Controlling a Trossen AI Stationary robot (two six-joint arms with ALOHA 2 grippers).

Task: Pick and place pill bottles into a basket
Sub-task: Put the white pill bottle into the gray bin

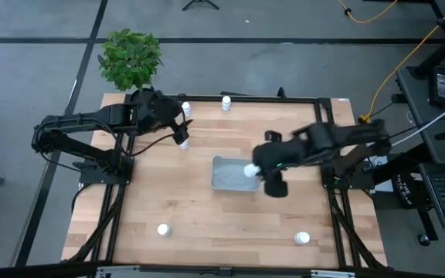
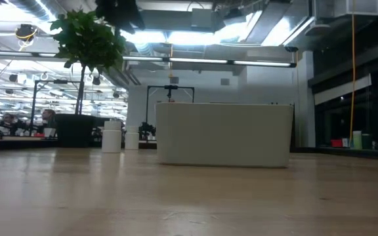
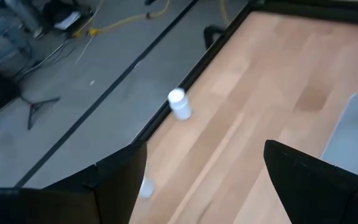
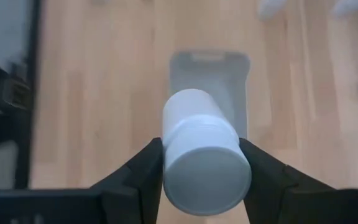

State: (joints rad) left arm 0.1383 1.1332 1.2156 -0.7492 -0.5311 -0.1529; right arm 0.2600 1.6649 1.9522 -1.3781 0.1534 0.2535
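My right gripper (image 1: 255, 171) is shut on a white pill bottle (image 4: 202, 155) above the right end of the pale grey-blue basket (image 1: 232, 174), which also shows below the bottle in the right wrist view (image 4: 209, 74). My left gripper (image 1: 181, 127) is open and empty at the far left of the table, beside two standing bottles (image 1: 185, 108) (image 1: 182, 143). A third bottle (image 1: 225, 102) stands at the far edge and also shows in the left wrist view (image 3: 179, 104). Two more bottles (image 1: 163, 229) (image 1: 303, 238) stand near the front edge. My right gripper pinches the bottle between its two fingers, on opposite sides of its wider end (image 4: 169, 158), which faces the wrist camera. The bottle's narrower end points away toward the basket. The bottle is lifted clear of the basket and the table.
A black pot with a green plant (image 1: 130, 58) stands on the table's far left corner. A black frame (image 1: 284, 99) runs round the table top. In the low view the basket (image 2: 225, 134) stands mid-table with two bottles (image 2: 111, 137) to its left.
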